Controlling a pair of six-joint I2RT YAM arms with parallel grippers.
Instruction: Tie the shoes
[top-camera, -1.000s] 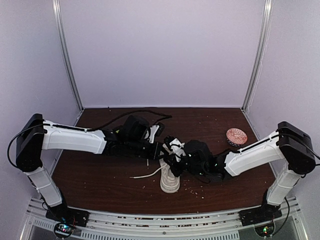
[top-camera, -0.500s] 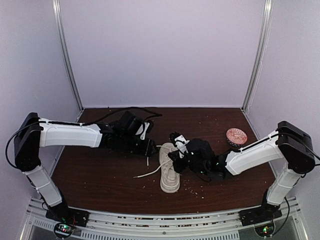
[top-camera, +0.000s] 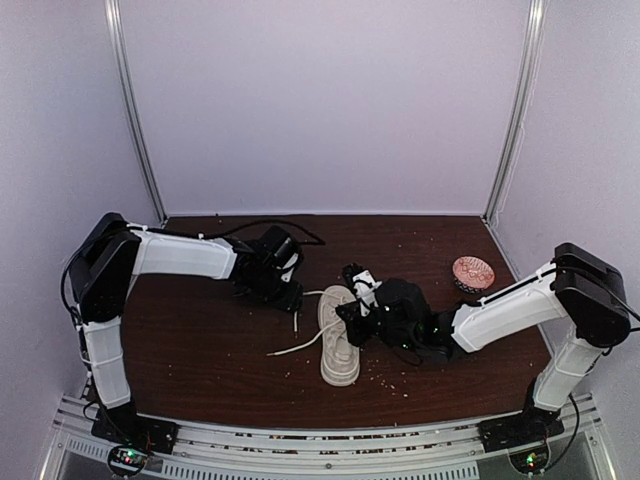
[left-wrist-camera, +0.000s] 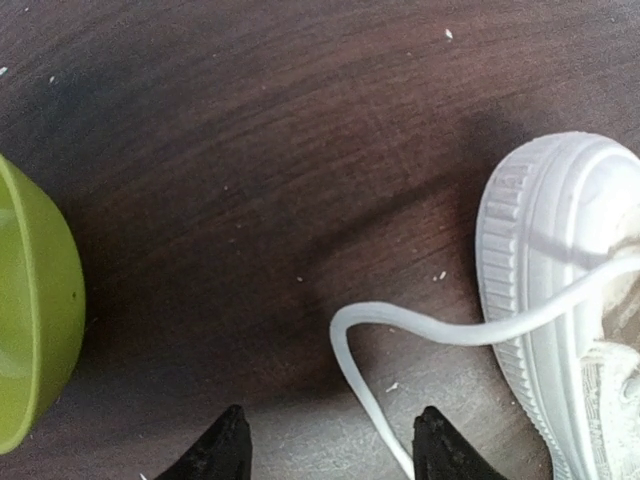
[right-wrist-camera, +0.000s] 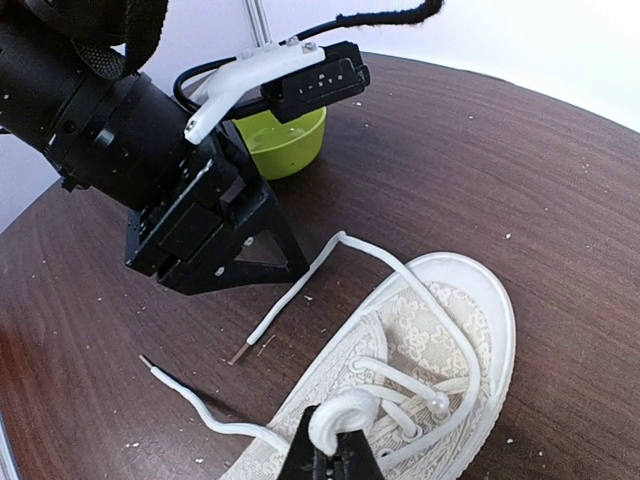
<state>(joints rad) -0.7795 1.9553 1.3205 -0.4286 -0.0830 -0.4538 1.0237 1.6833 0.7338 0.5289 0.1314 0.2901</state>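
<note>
Lying mid-table: the off-white sneaker (top-camera: 338, 348), sole down on the dark wood table (top-camera: 190, 350), toe toward the back wall, heel toward the arm bases.
Left gripper: (top-camera: 291, 298) down low just left of the toe. Fingers spread wide and nothing pinched, with only wood and a strand of lace on the table under the gap.
Right gripper: (right-wrist-camera: 325, 462) right over the lacing. Fingers pressed together on a lace loop (right-wrist-camera: 340, 415), and that white loop stands up off the sneaker's upper.
Long lace: (left-wrist-camera: 420, 328) comes off the toe end, bends across the wood and passes between the left fingertips, flat on the table. Its brown tip lies close beside the left gripper's fingers in the right wrist view.
Second lace: (right-wrist-camera: 205, 408) trails off the sneaker's side onto the table to the left and ends in a dark tip, apart from both grippers.
Green bowl: (right-wrist-camera: 285, 148) upright, just behind the left gripper, at the left edge of the left wrist view and well clear of the toe.
Pink bowl: (top-camera: 473, 272) far right of the table, well apart from the sneaker.
Crumbs: pale specks scattered over the wood around the shoe.
</note>
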